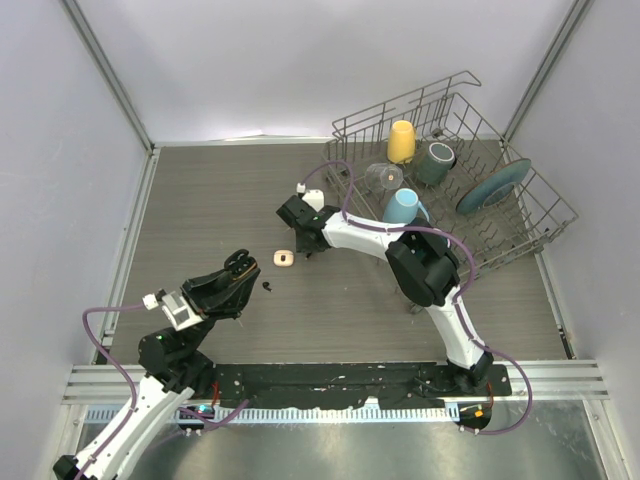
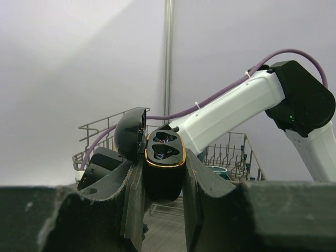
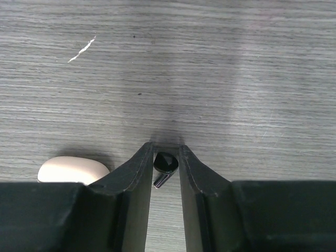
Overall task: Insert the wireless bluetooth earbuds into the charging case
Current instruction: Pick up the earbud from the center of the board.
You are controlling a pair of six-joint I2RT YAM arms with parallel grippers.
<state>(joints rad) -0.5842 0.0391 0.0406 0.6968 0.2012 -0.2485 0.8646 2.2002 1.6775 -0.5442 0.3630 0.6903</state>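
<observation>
Earbuds in sight number two, both black. One black stemmed earbud (image 3: 165,163) is pinched between the closed-in fingers of the right gripper (image 3: 165,148), low over the grey wood-grain table (image 3: 236,79); whether it touches the surface cannot be told. One cream oval pod (image 3: 72,170) lies on the table just beside that gripper. The second black earbud (image 1: 266,285) lies loose on the table, between the cream pod and the left arm.

The left gripper (image 2: 163,167) clamps one glossy black charging case with a gold rim (image 2: 164,189), held off the table. Its lid is swung open to one side and its two wells are showing.

At the far right, one wire dish rack (image 1: 510,240) carries five pieces: one yellow cup (image 1: 401,141), one dark green cup (image 1: 435,162), one clear glass (image 1: 381,178), one light blue cup (image 1: 402,207) and one teal plate (image 1: 495,186).
</observation>
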